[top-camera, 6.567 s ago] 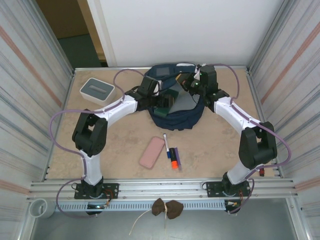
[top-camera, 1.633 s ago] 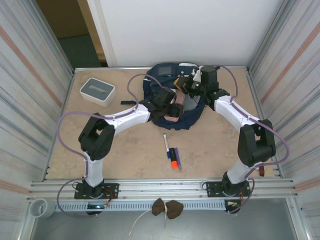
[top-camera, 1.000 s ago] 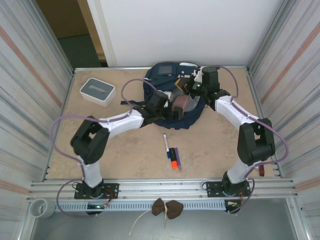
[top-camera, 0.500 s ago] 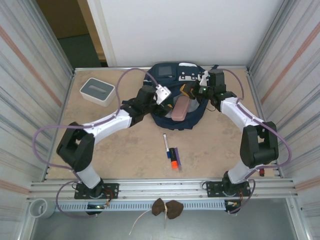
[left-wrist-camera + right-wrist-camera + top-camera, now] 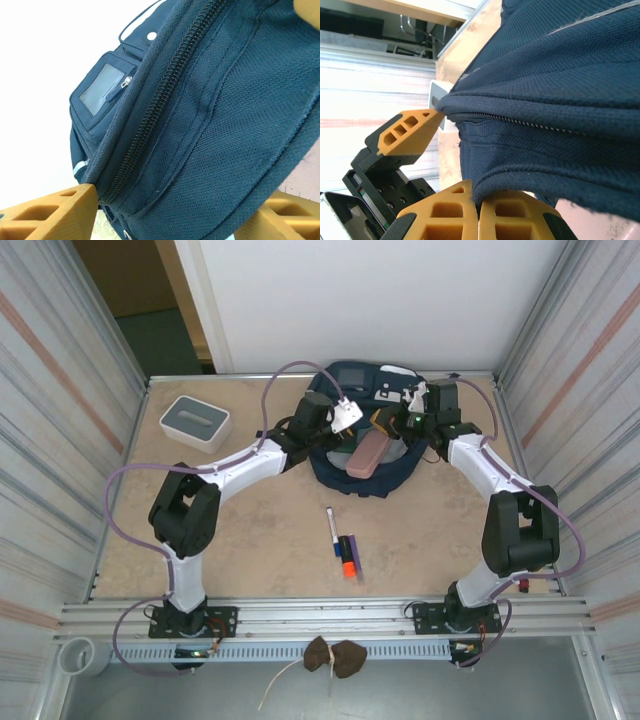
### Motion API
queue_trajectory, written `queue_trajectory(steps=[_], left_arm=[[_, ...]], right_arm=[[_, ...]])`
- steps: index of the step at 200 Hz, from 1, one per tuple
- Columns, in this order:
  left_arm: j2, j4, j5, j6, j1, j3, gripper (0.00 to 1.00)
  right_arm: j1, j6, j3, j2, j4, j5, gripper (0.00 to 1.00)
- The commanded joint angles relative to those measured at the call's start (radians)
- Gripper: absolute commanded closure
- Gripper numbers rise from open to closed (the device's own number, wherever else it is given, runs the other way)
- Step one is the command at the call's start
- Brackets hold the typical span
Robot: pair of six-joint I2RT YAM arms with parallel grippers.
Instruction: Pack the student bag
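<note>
**A:** Top external view: why is the right end effector (image 5: 476, 197) clenching on the student bag (image 5: 385, 480) at the far middle of the surface (image 5: 250, 540)?

**B:** Likely it is holding the mouth open for packing. The left end effector (image 5: 177, 200) is straddling the zipper (image 5: 150, 115), and I cannot tell whether it is gripping.

Robot lab test cell: striped curtain walls (image 5: 60, 390), aluminium mounting rail (image 5: 320, 618), beige tabletop (image 5: 260, 540).

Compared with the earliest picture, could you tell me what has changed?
The pink case left the table and now lies in the mouth of the student bag. The left gripper carried it there, let go and moved to the bag's rim. The right gripper stays shut on the opposite rim; the pens and the white box are unmoved.
</note>
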Motion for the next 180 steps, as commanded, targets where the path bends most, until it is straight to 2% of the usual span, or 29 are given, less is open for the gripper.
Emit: queue_trajectory(steps=[1, 23, 53, 86, 118, 136, 156, 180], left_arm=[[-0.007, 0.051, 0.038, 0.034, -0.007, 0.019, 0.21], [-0.042, 0.145, 0.003, 0.049, -0.010, -0.041, 0.13], [-0.042, 0.173, -0.033, 0.063, -0.010, -0.035, 0.06], [-0.022, 0.171, -0.087, 0.067, -0.016, -0.008, 0.04], [-0.045, 0.266, -0.130, 0.077, -0.023, -0.066, 0.03], [-0.070, 0.309, -0.060, 0.102, -0.021, -0.115, 0.02], [-0.046, 0.239, 0.017, 0.130, -0.019, -0.074, 0.02], [0.011, 0.162, 0.095, 0.157, -0.019, 0.000, 0.09]], right_arm=[[0.013, -0.064, 0.028, -0.038, -0.063, -0.107, 1.00], [0.011, -0.081, 0.040, -0.032, -0.085, -0.114, 1.00], [0.005, -0.096, 0.045, -0.032, -0.103, -0.133, 1.00], [-0.002, -0.122, 0.048, -0.037, -0.132, -0.142, 1.00], [-0.006, -0.130, 0.046, -0.037, -0.136, -0.146, 1.00], [-0.007, -0.131, 0.048, -0.035, -0.134, -0.155, 1.00], [-0.007, -0.135, 0.055, -0.035, -0.136, -0.168, 1.00], [-0.013, -0.168, 0.068, -0.034, -0.169, -0.176, 1.00]])
